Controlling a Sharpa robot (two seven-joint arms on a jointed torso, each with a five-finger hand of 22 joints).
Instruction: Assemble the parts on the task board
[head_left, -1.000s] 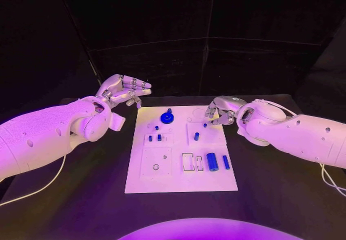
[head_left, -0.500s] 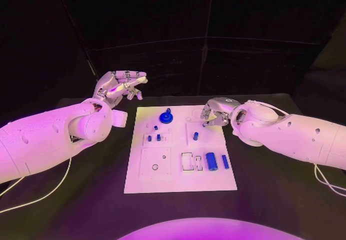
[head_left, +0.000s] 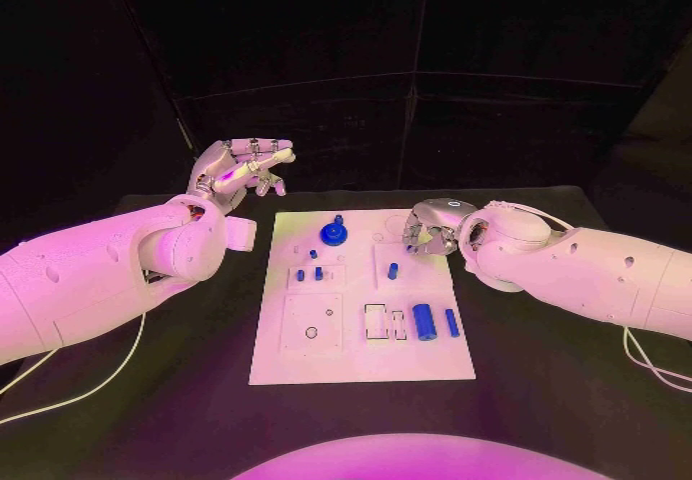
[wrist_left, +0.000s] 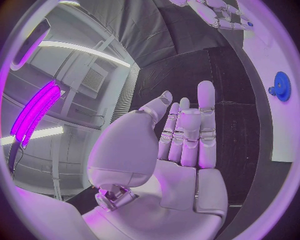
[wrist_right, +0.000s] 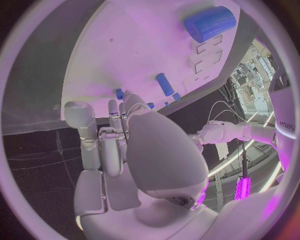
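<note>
Over the far right corner of the task board (head_left: 281, 360), the right hand (head_left: 430, 229) is held with fingers curled inward; whether anything is pinched cannot be told. Left hand (head_left: 238, 166) is raised beyond the board's far left corner, fingers loosely apart, nothing held. One blue gear (head_left: 333, 235) and one large cylinder (head_left: 424, 322) are noted on the board.

Right hand (head_left: 433, 228) fingers hide small blue part (wrist_right: 119, 93); grasp unclear.
</note>
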